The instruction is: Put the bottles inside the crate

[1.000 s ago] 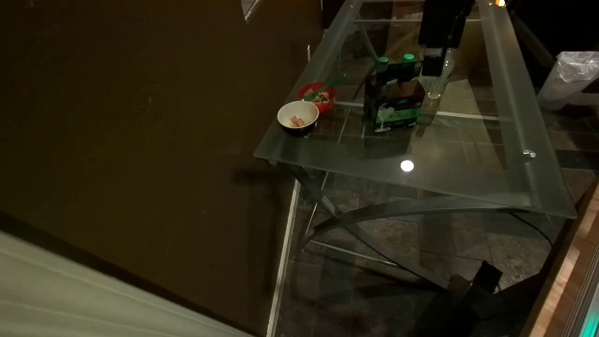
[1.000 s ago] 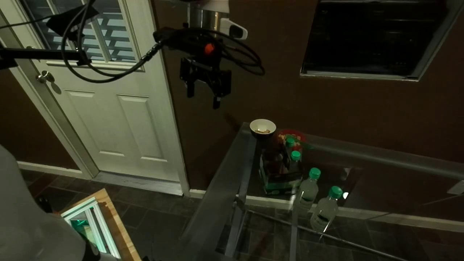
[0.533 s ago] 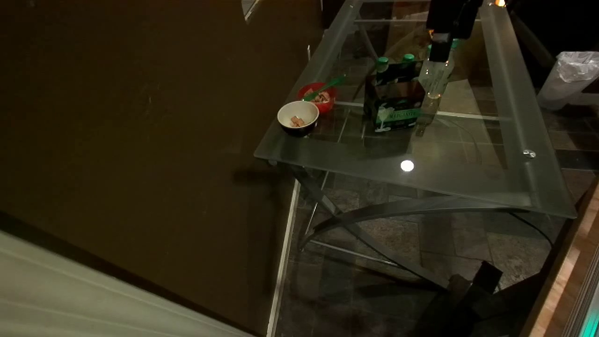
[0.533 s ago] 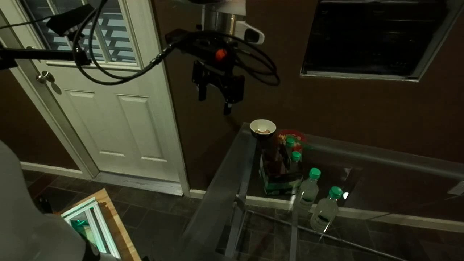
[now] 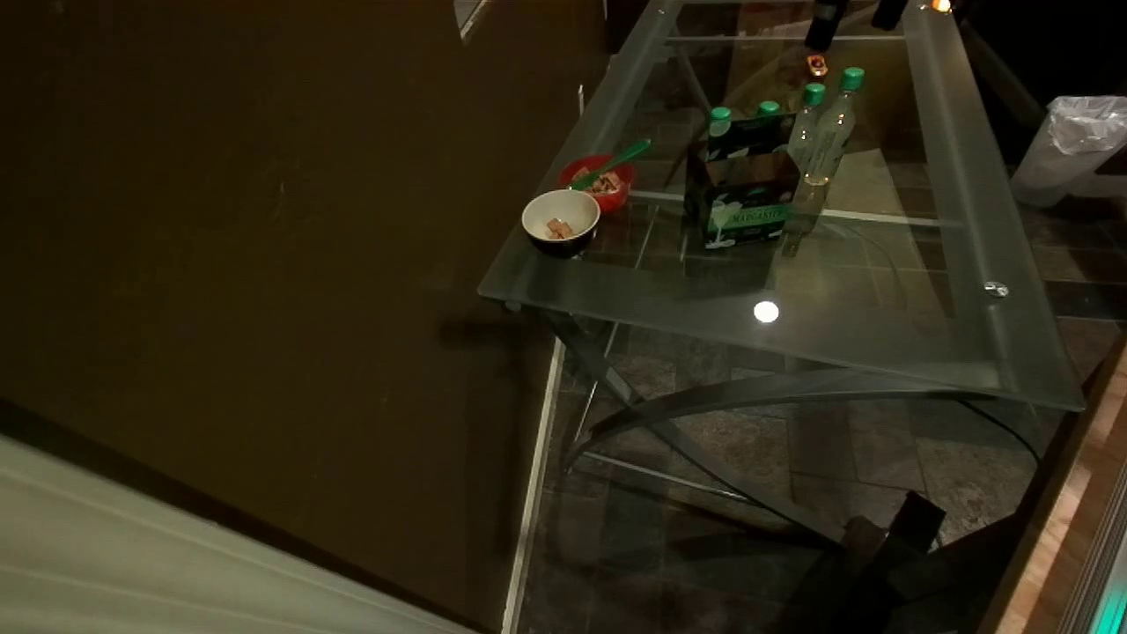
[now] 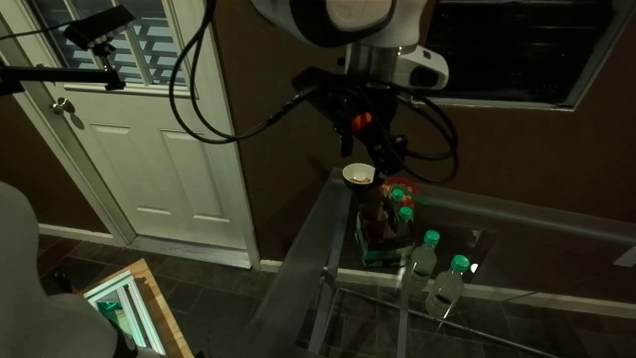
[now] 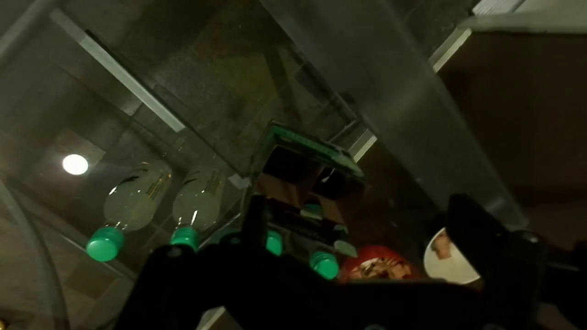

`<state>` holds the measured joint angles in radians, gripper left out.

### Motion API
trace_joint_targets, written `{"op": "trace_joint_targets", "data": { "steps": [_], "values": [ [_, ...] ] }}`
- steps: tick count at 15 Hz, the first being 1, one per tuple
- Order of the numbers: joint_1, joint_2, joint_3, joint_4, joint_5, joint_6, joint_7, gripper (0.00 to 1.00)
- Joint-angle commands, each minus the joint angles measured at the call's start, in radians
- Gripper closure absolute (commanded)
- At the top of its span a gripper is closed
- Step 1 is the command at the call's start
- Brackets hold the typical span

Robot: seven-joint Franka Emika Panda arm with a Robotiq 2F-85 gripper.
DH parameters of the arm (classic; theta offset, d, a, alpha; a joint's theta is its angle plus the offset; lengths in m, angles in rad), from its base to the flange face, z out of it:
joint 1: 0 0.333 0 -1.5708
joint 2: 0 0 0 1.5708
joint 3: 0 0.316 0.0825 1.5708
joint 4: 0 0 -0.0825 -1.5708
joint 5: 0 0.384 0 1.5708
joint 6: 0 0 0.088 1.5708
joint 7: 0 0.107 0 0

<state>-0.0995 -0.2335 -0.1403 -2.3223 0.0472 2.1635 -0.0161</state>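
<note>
The bottles are clear with green caps. Two stand upright on the glass table beside the crate: a nearer one and another; both show in the wrist view. Two more caps rise from the crate's compartments behind its handle divider; they also show in the wrist view. The dark crate with a green label has front compartments that look empty in the wrist view. My gripper is open and empty, above the table; its fingers are wide apart in the wrist view.
A white bowl and a red bowl with a green utensil stand by the wall beside the crate. The glass table's edge is near them. A small orange item lies beyond the loose bottles.
In an exterior view the gripper has moved right and down toward the crate. In another it has moved up the picture, uncovering the two loose bottles. The bottles and crate have not moved.
</note>
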Motion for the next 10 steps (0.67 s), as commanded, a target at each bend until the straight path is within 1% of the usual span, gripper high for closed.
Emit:
{"op": "trace_joint_targets", "data": {
  "steps": [1,2,5,6,8,9,10],
  "values": [
    [-0.046,0.071,0.023,-0.022,-0.079,0.189,0.170,0.00],
    [-0.059,0.088,0.029,-0.025,-0.130,0.222,0.231,0.00],
    [-0.081,0.133,0.034,0.000,-0.259,0.142,0.423,0.00],
    [-0.080,0.147,0.031,0.013,-0.274,0.092,0.459,0.00],
    [-0.074,0.169,0.020,0.031,-0.258,0.020,0.485,0.00],
    [-0.073,0.178,0.016,0.040,-0.249,-0.001,0.490,0.00],
    [-0.075,0.186,0.010,0.043,-0.249,0.021,0.490,0.00]
  ]
}}
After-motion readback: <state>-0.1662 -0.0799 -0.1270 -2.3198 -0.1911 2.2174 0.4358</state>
